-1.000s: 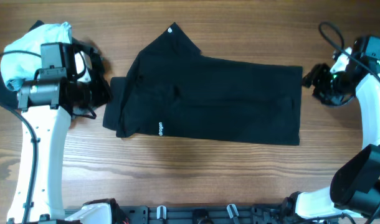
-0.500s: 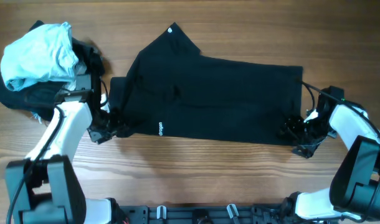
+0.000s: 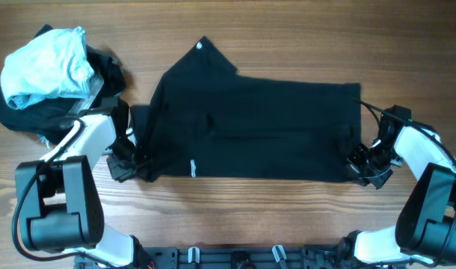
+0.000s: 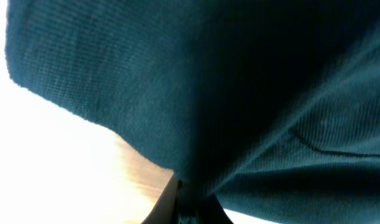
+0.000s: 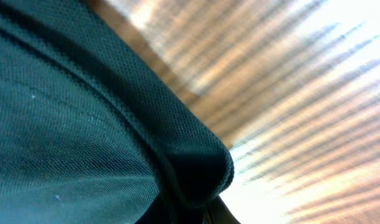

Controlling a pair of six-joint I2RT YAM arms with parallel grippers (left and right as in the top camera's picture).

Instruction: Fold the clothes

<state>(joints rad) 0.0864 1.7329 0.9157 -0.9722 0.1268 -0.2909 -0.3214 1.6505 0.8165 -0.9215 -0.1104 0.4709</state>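
The left gripper [image 3: 129,166] is closed on the lower left corner of the black garment [image 3: 258,123]. The right gripper [image 3: 361,166] seems clamped on its lower right hem, a rolled edge of fine-ribbed knit. The garment lies flat mid-table [image 3: 288,37]. White lettering [image 3: 193,168] on it is too small to read. A crumpled pale blue cloth [image 3: 45,63] sits far left.

The black garment [image 3: 258,123] is matt cloth, a fine knit seen close up [image 4: 115,74], with a thicker hem. The desk [image 3: 288,224] is smooth, streaky-grained wood. At its far left corner, a pale blue cloth [image 3: 45,63] looks soft. The arm shells [image 3: 415,146] are smooth white plastic.
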